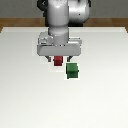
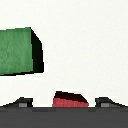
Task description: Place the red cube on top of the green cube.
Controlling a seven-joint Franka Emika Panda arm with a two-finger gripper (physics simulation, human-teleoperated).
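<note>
1. A white robot arm (image 1: 64,20) stood at the upper middle of the exterior view, over a plain white surface (image 1: 25,90).
2. Its gripper (image 1: 58,58) hung near the frame's center, fingers open with the red cube (image 1: 58,61) between them.
3. The red cube appeared to rest on the surface, though the height was hard to judge.
4. The green cube (image 1: 72,70) rested on the surface just below and toward the exterior view's right of the red cube, apart from it.
5. In the wrist view, the red cube (image 2: 69,100) sat between the two fingertips (image 2: 22,103), with the green cube (image 2: 20,51) separate from it.
</note>
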